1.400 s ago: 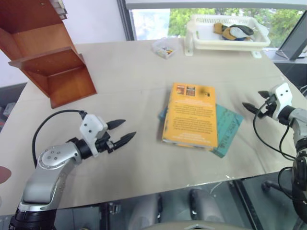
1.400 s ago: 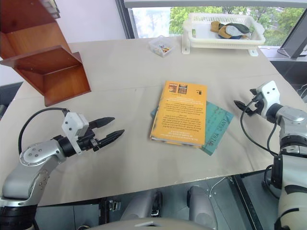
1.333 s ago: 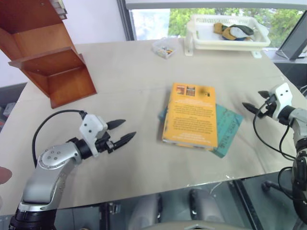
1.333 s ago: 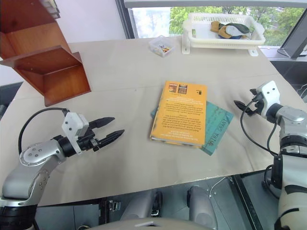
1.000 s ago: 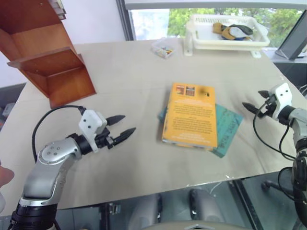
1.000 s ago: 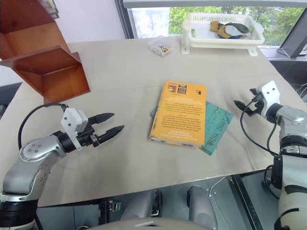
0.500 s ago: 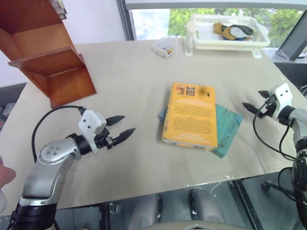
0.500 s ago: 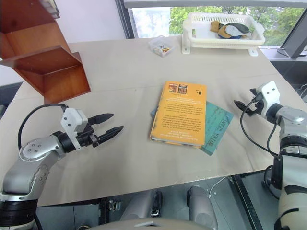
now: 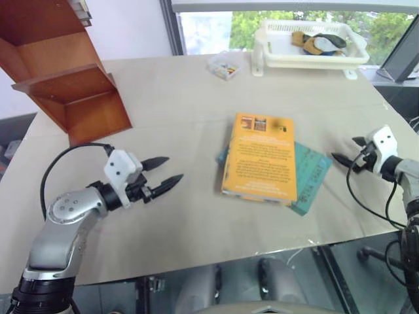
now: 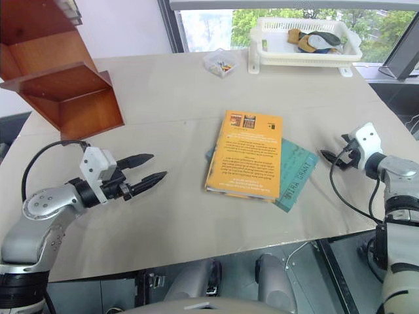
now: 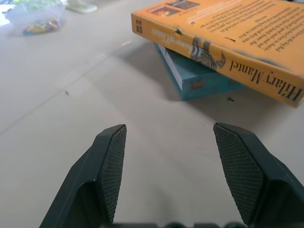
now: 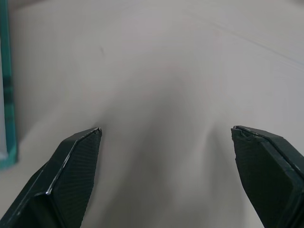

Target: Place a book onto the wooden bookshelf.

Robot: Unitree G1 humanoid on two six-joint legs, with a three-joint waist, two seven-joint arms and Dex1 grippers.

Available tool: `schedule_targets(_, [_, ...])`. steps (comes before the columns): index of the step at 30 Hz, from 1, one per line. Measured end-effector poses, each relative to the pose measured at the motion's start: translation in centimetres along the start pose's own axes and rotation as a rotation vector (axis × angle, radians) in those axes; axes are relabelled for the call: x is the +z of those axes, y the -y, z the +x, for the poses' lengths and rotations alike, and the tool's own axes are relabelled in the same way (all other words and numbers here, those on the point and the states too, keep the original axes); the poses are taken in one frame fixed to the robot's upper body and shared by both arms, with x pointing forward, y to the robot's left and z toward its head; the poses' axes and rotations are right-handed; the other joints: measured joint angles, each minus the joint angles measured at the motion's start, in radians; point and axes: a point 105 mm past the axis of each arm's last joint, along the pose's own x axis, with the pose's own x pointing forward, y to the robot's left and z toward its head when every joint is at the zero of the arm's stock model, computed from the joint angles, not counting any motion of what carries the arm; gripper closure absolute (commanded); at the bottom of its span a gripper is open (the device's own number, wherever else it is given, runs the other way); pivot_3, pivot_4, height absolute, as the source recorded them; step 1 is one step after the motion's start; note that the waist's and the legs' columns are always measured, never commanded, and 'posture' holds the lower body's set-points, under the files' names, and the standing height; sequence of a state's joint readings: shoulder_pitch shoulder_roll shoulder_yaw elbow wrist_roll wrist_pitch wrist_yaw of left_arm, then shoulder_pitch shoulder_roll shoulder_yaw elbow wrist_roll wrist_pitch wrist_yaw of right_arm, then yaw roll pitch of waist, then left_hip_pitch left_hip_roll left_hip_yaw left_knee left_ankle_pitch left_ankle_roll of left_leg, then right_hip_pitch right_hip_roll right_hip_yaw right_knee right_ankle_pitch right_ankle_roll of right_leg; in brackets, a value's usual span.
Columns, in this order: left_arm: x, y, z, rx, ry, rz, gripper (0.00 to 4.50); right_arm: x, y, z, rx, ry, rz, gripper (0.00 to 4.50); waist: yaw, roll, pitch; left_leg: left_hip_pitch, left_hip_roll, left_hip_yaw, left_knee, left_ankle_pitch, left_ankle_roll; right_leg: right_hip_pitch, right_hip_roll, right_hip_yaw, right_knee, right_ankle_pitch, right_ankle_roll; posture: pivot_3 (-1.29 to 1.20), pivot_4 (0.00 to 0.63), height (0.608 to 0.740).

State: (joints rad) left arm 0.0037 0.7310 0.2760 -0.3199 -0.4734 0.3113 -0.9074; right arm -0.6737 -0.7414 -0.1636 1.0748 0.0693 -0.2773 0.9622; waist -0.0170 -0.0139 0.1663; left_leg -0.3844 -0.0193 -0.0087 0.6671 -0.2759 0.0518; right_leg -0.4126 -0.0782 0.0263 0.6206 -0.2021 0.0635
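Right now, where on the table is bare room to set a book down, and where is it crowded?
Free: the wide patch between the wooden bookshelf and the yellow-orange book, and the near edge of the table in front of both books. Crowded: the far edge, with the white basket and a small clear box; the middle, where the yellow-orange book lies on a teal book.

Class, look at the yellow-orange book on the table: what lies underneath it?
Under the book lies a thinner teal book, resting on the table. Its right side and near corner stick out; the rest of its cover is hidden beneath.
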Motion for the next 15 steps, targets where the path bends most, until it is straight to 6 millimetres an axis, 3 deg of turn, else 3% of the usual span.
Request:
schedule_targets(6, [2.0, -0.2, -0.6, -0.072, 0.071, -0.003, 1.30, -0.4, -1.6, -0.7, 0.070, -0.032, -0.015, 0.00, 0.001, 0.000, 0.000, 0.000, 0.000, 0.000, 0.000, 0.000, 0.000, 0.000, 0.002, 0.000, 0.001, 0.000, 0.000, 0.00, 0.150, 0.740])
schedule_targets(15, [1.9, -0.4, 0.3, -0.095, 0.065, -0.034, 1.30, -0.4, -3.2, -1.3, 0.107, -0.047, -0.016, 0.00, 0.003, 0.000, 0.000, 0.000, 0.001, -0.001, 0.001, 0.000, 0.000, 0.001, 0.006, 0.000, 0.001, 0.002, 0.004, 0.00, 0.150, 0.740])
